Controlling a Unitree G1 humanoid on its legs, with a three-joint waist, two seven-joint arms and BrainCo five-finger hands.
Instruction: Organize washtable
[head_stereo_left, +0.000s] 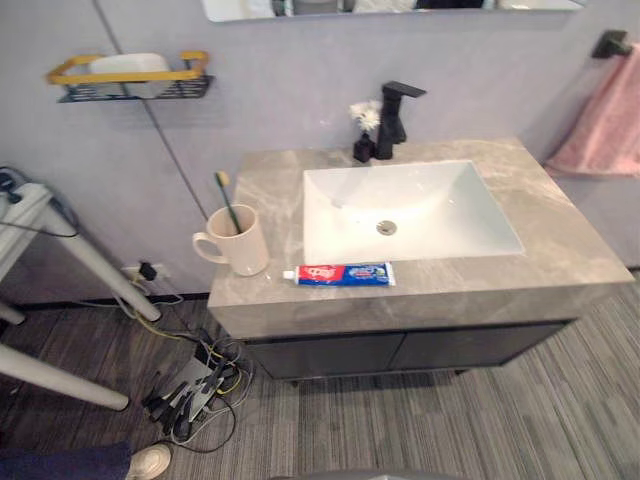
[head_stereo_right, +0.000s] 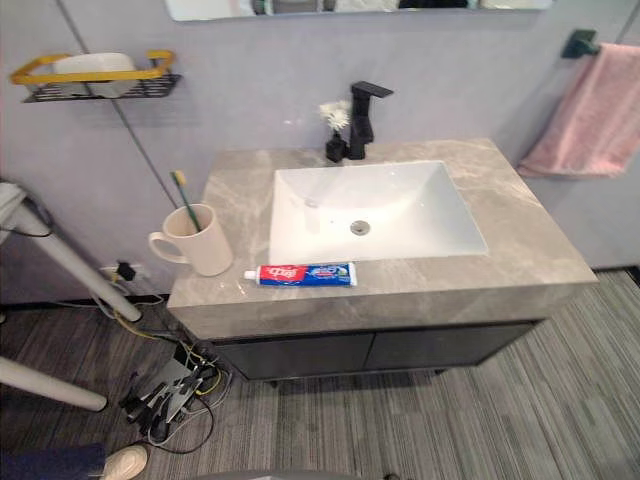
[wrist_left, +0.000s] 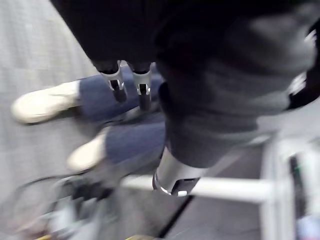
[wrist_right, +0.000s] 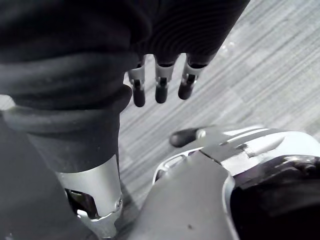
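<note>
Tube (head_stereo_left: 338, 273) at the front edge

Left eye view: the tube lies along the counter's (head_stereo_left: 560, 235) front edge, just before the sink (head_stereo_left: 400, 205); the mug (head_stereo_left: 240, 240) with a toothbrush (head_stereo_left: 226, 198) stands near the left edge. Left wrist view: my left hand (wrist_left: 142, 90) hangs slack, empty, above a person's shoes (wrist_left: 42, 102). Right wrist view: my right hand (wrist_right: 160, 87) hangs slack, empty, over floor (wrist_right: 270, 65)

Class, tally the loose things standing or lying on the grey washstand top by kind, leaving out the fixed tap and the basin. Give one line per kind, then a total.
Mug: 1
Toothbrush, standing in the mug: 1
Toothpaste tube, lying at the front edge: 1
Small black vase with white flowers, beside the tap: 1
Total: 4
</note>
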